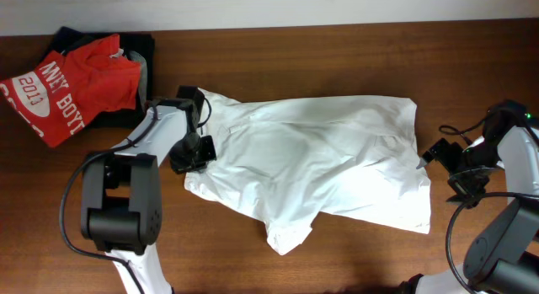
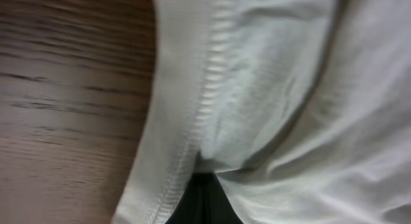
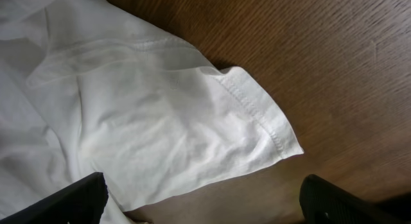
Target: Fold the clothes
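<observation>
Currently, the white T-shirt lies crumpled across the middle of the wooden table in the overhead view. It runs from left of centre to well right of centre, with one lobe hanging toward the bottom of the frame.

I note the left gripper at the shirt's left edge. In its wrist view a stitched hem runs down the frame. The folds draw down to a single dark finger at bottom centre, so I read the pincer as closed and clamped on the cloth.

I note the right gripper just beside the shirt's right edge. Its fingers sit far apart in the lower corners of its wrist view and hold nothing. A short sleeve lies flat on the wood ahead of them, its cuff pointing to the lower right of the frame.

At the upper left of the overhead frame a red shirt with white lettering rests on a black garment, apart from the T-shirt.
</observation>
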